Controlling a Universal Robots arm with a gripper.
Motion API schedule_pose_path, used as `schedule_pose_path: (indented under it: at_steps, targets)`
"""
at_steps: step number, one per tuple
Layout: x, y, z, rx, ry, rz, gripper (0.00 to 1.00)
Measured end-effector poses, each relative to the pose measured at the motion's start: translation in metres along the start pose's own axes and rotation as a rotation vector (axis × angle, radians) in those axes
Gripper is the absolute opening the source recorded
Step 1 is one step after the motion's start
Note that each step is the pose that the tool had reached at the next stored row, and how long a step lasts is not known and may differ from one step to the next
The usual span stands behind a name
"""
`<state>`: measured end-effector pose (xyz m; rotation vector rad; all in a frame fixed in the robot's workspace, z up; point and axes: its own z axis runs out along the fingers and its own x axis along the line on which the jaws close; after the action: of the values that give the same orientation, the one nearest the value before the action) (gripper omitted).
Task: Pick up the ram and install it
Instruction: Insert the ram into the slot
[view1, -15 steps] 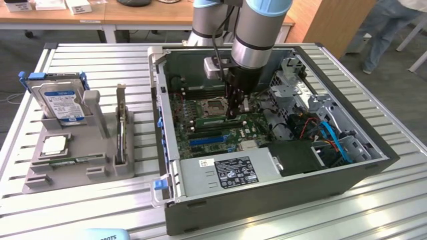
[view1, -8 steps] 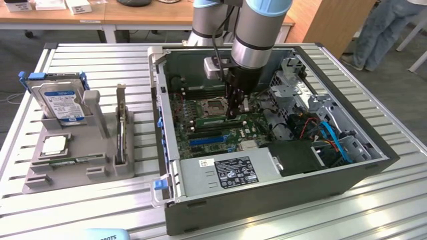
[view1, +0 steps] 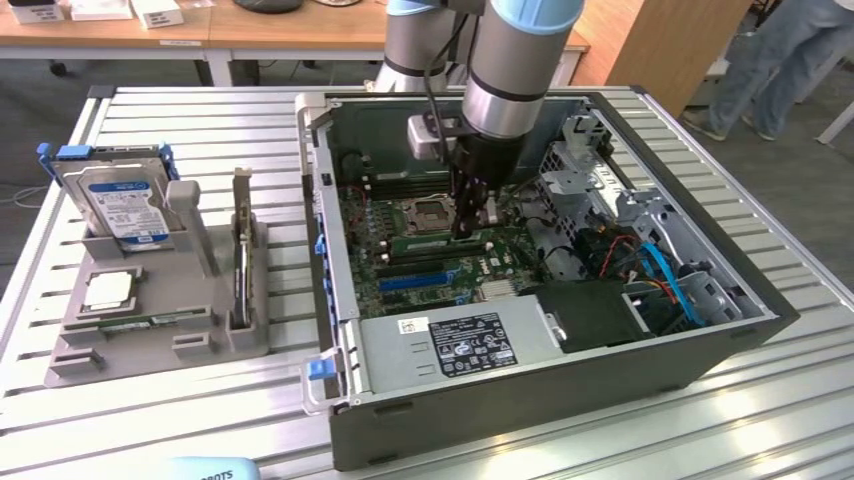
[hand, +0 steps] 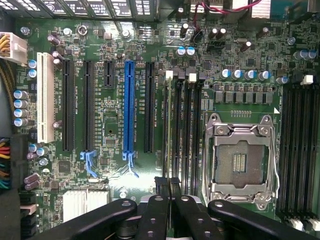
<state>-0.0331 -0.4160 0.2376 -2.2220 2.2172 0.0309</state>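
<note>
The motherboard (hand: 117, 95) is green, speckled with silver and black parts. On it are a blue slot (hand: 129, 107), a white slot (hand: 46, 97) and black ones. Apart from the motherboard, the hard drive (view1: 120, 205) is silver with a blue-white label; the counter (view1: 200, 120) is ribbed grey.

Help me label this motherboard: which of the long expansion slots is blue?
The blue slot, between a short black slot and a long black slot; all others are black, except the white slot.
</note>
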Motion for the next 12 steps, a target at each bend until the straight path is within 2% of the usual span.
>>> schedule_pose_path:
  at_steps: [12]
  targets:
    - [0.0001, 0.0000, 0.0029, 0.0000, 0.0001, 0.000, 0.12]
